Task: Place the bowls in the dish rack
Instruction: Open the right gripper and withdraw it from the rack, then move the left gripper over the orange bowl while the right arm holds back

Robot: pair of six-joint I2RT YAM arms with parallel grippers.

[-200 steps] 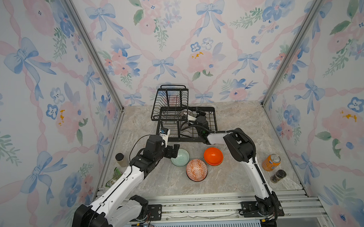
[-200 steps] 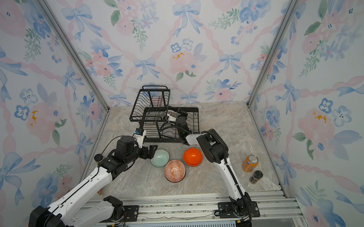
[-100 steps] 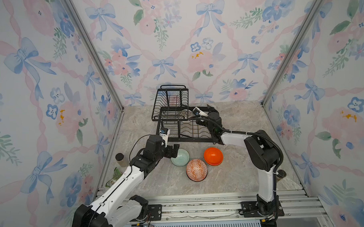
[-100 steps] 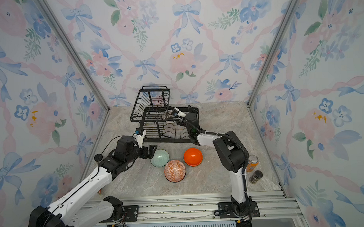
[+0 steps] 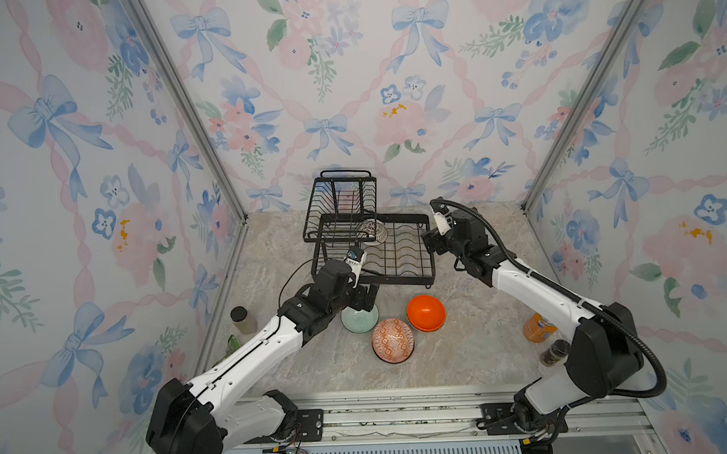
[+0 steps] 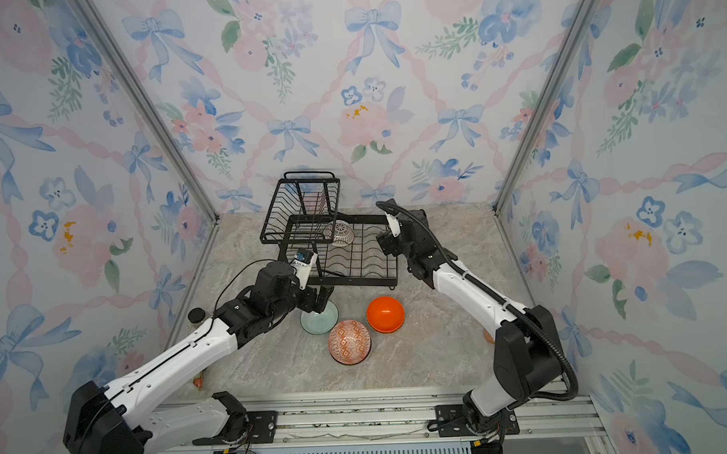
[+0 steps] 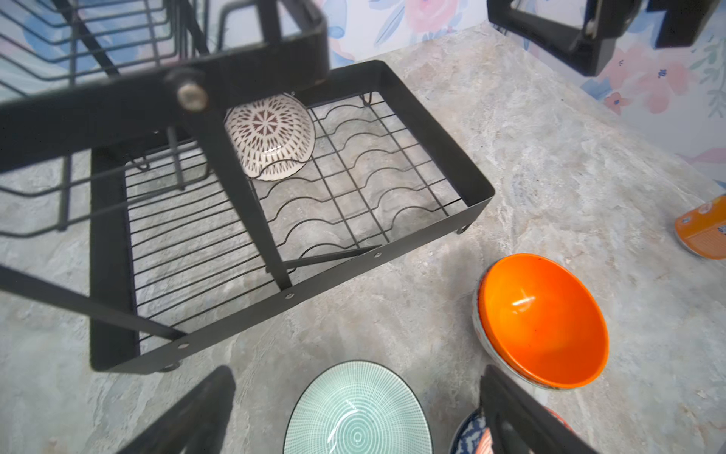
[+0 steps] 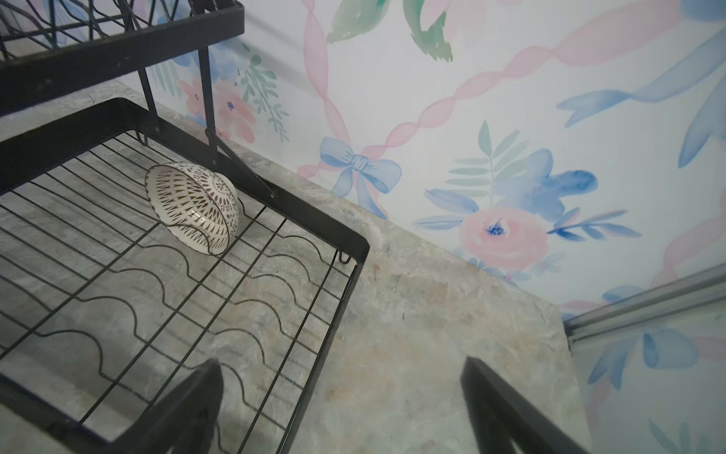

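L gripper [image 7: 355, 377] hung spread, empty, over mint bowl [image 5: 359, 321] mid-desk; orange bowl [image 5: 426, 312] & patterned bowl [image 5: 393, 340] sat beside it. R gripper [image 8: 341, 363] gaped empty by right rim of dish rack [image 5: 401, 279]. White-black bowl [image 5: 373, 232] lay tipped in its bottom tier, near far rim.

Glossy glazed orange bowl [image 7: 542, 318] and white-black patterned bowl [image 7: 271, 137], matt black metal wire dish rack [image 7: 444, 131], smooth stone-look tabletop [image 7: 550, 157].

Mint bowl [image 7: 355, 412] — partly cut off.
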